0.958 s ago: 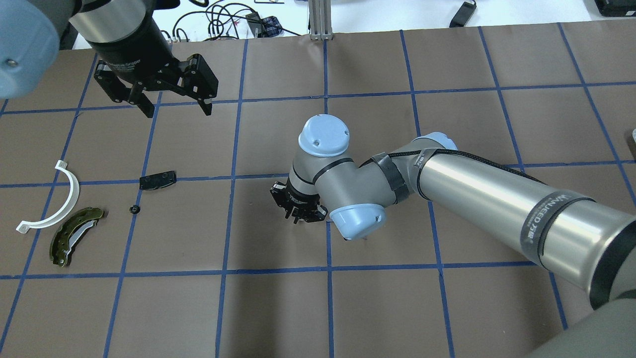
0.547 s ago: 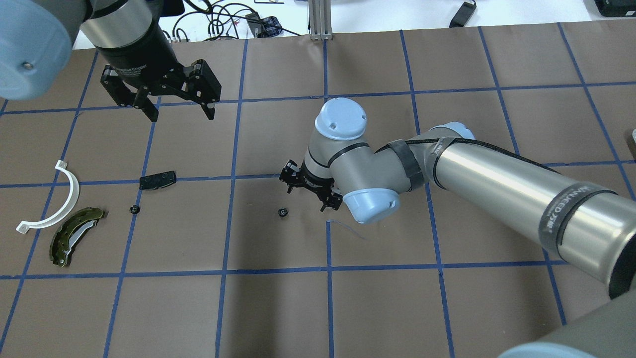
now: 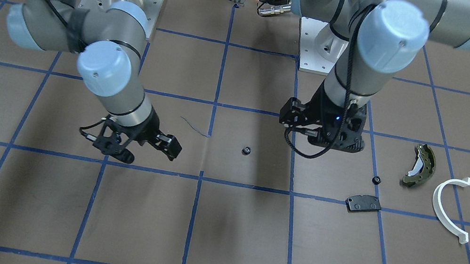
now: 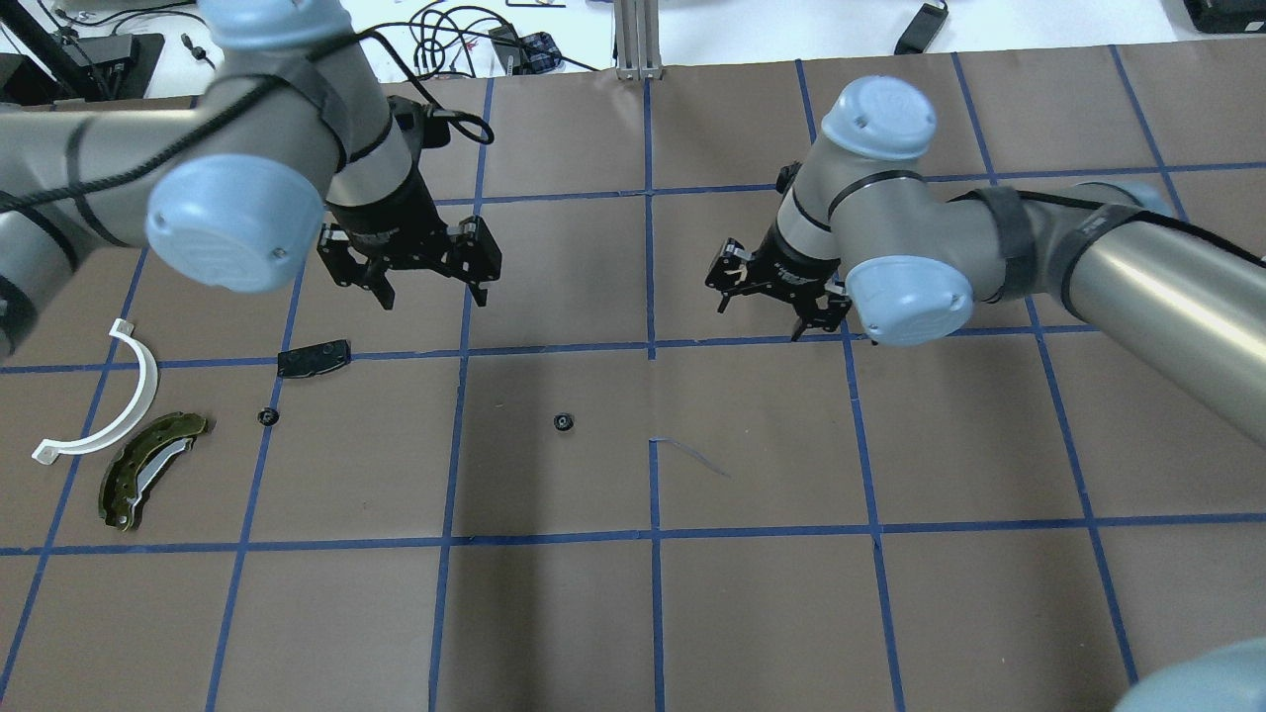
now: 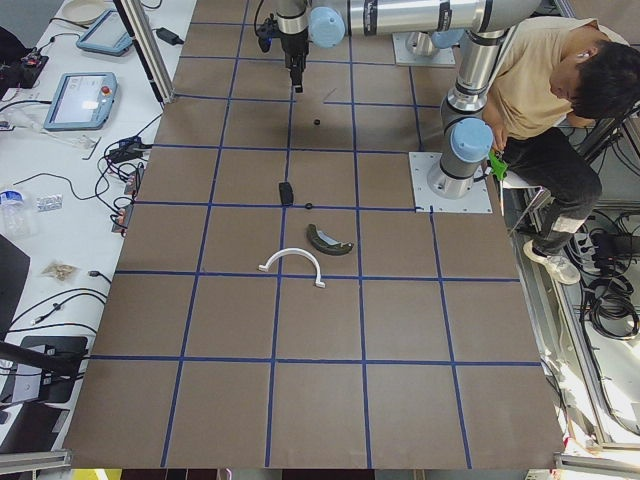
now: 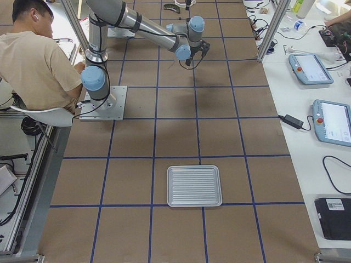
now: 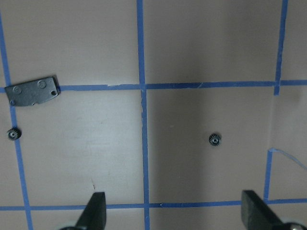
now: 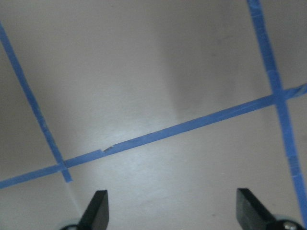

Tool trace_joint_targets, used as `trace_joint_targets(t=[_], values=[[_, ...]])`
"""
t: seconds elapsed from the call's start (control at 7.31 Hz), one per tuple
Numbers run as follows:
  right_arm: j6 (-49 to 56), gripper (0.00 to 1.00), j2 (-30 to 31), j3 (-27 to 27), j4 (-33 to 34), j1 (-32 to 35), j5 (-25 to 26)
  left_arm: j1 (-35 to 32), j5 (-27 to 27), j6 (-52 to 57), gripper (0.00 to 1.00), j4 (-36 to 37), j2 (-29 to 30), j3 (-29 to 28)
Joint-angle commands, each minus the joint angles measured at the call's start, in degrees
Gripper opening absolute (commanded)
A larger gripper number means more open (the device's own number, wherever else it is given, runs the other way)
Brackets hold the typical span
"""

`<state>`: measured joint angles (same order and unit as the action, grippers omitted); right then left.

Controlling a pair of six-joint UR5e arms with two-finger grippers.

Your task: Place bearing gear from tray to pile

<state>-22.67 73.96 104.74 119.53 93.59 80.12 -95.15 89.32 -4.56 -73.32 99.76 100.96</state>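
Observation:
A small black bearing gear lies alone on the brown table, also seen in the front view and the left wrist view. The pile is at the left: an olive-green brake shoe, a white half-ring, a flat black pad and a second small gear. My left gripper is open and empty, above the table behind the gear and to its left. My right gripper is open and empty, behind the gear and to its right. The silver tray lies far off on my right.
Blue tape lines grid the table. A torn tape strand lies right of the gear. A metal post and cables are at the far edge. An operator sits beside the robot base.
The right gripper has let go of the gear, which now lies on the table, and has drawn back to the far right. The left gripper has moved down, closer to the table.

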Motion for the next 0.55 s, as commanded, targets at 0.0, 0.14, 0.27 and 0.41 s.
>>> trace_joint_targets(t=[0.0,0.14,0.27,0.41], values=[[9.3,0.99,6.0,-6.4,-17.2,-5.2,5.9,-3.5,-0.1,-5.4,1.0,18.3,5.8,10.5],[10.4,1.0,8.1,-11.0,-26.5,-5.6,8.7,-4.9,-0.2,-6.1,1.0,19.3,7.6,11.8],[10.4,1.0,10.1,-14.5,-32.3,-5.3,10.5,-7.4,0.0,-8.8,1.0,19.9,9.3,12.0],[10.5,1.0,11.9,-16.7,-36.1,-5.3,13.3,-9.3,-0.1,-11.6,1.0,23.0,10.4,11.7]])
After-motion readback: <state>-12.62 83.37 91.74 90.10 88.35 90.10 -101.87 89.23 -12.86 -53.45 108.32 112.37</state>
